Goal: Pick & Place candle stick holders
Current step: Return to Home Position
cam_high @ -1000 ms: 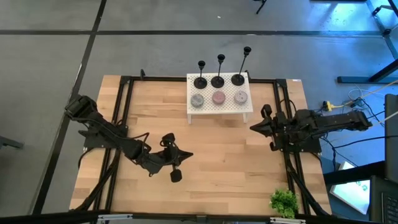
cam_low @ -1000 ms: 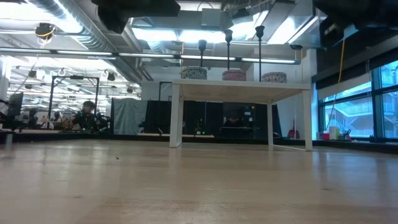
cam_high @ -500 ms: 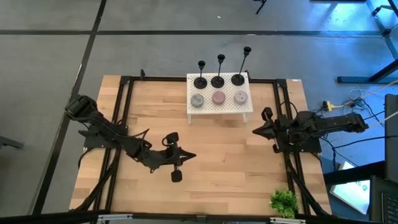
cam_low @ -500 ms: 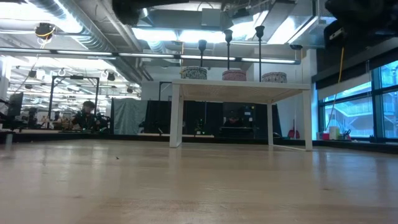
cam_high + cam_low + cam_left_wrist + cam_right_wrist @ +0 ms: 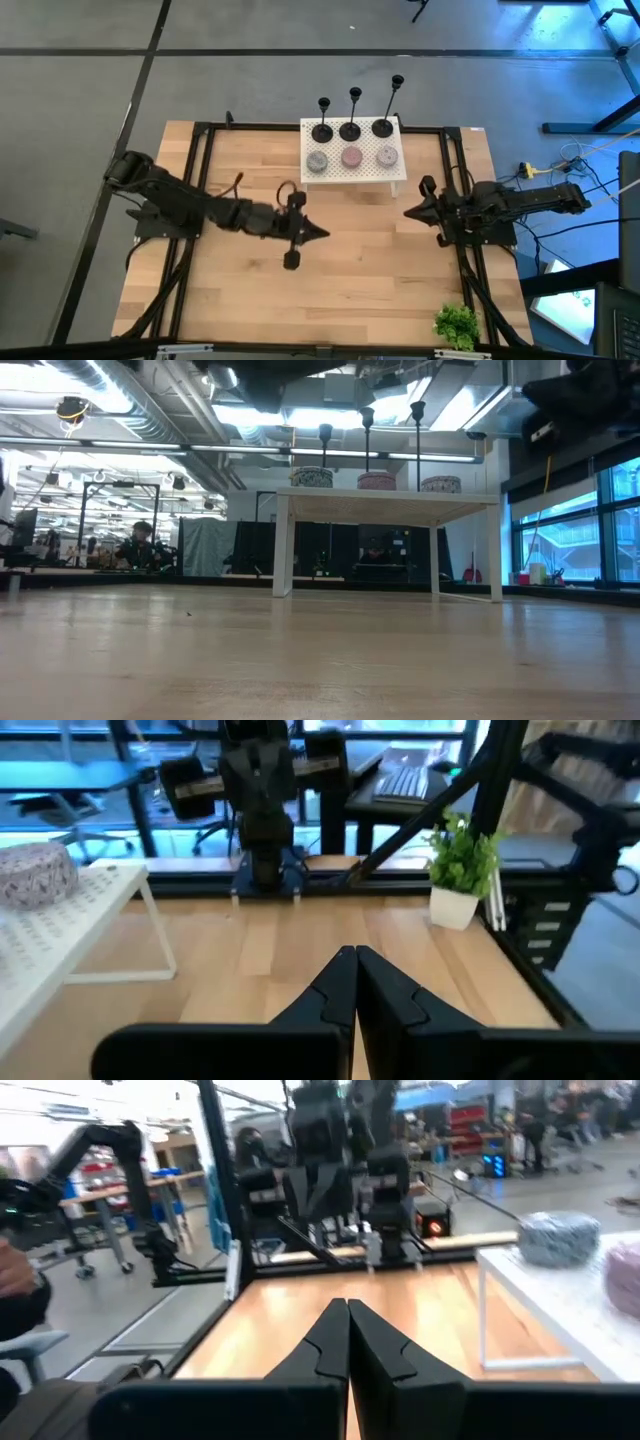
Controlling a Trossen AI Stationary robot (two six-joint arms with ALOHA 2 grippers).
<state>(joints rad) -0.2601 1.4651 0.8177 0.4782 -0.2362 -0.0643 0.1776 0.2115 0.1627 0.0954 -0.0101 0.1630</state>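
Matte black jointed arms (image 5: 190, 205); left claw (image 5: 352, 960), right claw (image 5: 346, 1312) wedge-tipped.

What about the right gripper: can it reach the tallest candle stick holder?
Probably yes: the right gripper, shut, hangs off the white stand's corner nearest the tallest holder. Only a grey disc sits in front of it.

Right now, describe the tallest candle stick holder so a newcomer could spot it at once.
Find the white perforated stand at the far edge of the table. Three black candle stick holders line its back, behind three round discs. Yours is the right-hand holder in the high view, with the longest stem.
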